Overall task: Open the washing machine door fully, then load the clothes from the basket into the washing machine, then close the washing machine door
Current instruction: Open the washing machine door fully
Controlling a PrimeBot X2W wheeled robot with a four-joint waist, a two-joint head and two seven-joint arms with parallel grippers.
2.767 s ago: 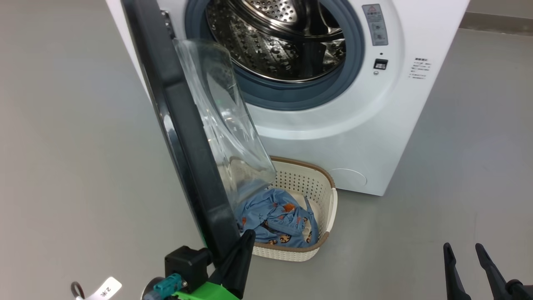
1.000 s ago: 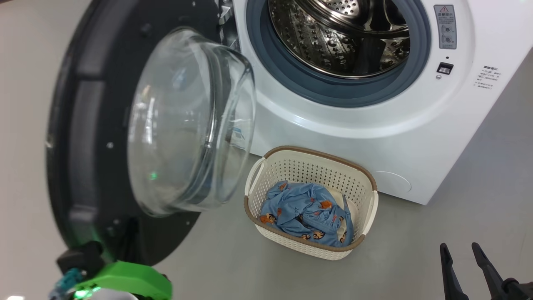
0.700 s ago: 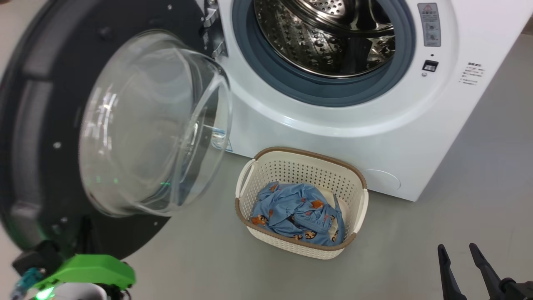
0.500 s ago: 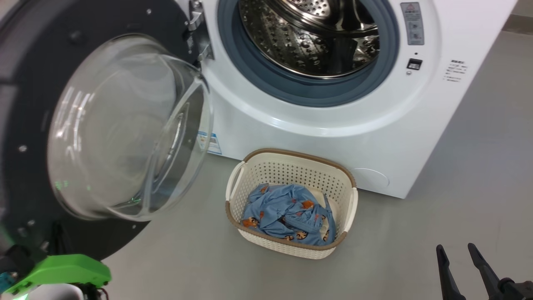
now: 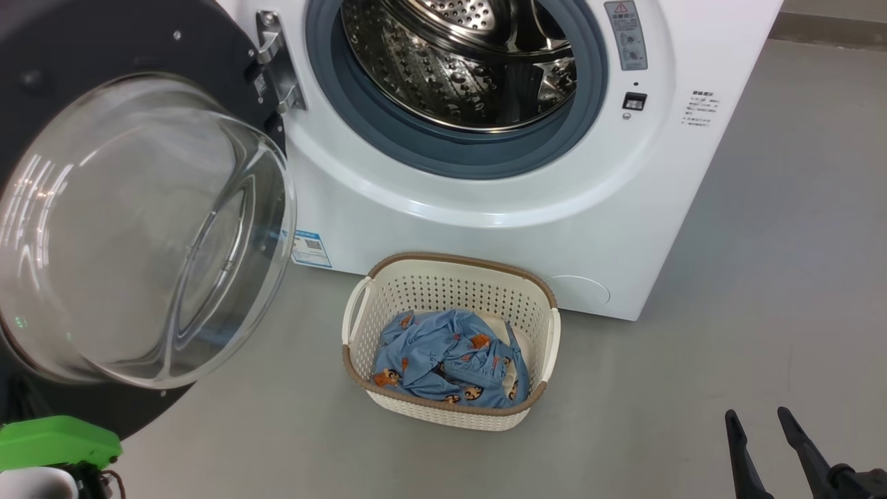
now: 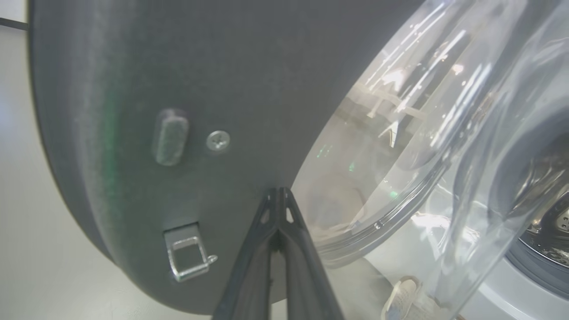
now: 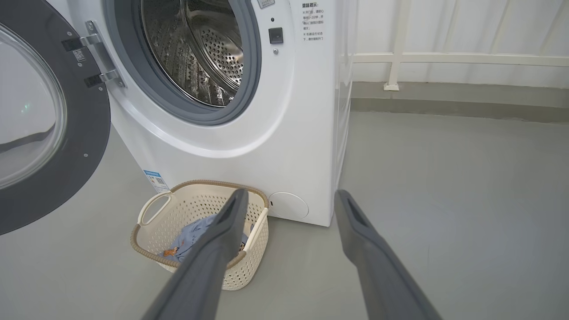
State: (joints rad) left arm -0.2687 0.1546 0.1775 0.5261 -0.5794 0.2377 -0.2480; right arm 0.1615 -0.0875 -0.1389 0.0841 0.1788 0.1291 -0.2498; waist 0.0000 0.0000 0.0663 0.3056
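The washing machine [image 5: 485,229] stands open, its steel drum [image 5: 457,62] bare. The washing machine door [image 5: 138,229] hangs wide to the left on its metal hinge [image 5: 277,69], its glass dome facing me. My left gripper [image 6: 278,192] is shut with nothing in it, its tips against the black inner face of the door [image 6: 178,66] beside the glass. The basket [image 5: 443,291] sits on the floor before the machine, with the blue printed clothes [image 5: 450,364] inside. My right gripper [image 5: 756,413] is open and empty at the lower right, well apart from the basket [image 7: 195,195].
A metal latch hook [image 6: 189,258] sticks out of the door's rim near my left fingers. Grey floor [image 5: 762,242] stretches to the right of the machine. A white railing [image 7: 400,58] and a low kerb run behind it. A blue label [image 5: 310,247] marks the machine's lower left corner.
The door has swung further open to the left, uncovering the basket and the machine's front. My left wrist went left with it. The head camera shifted; the right gripper stayed put.
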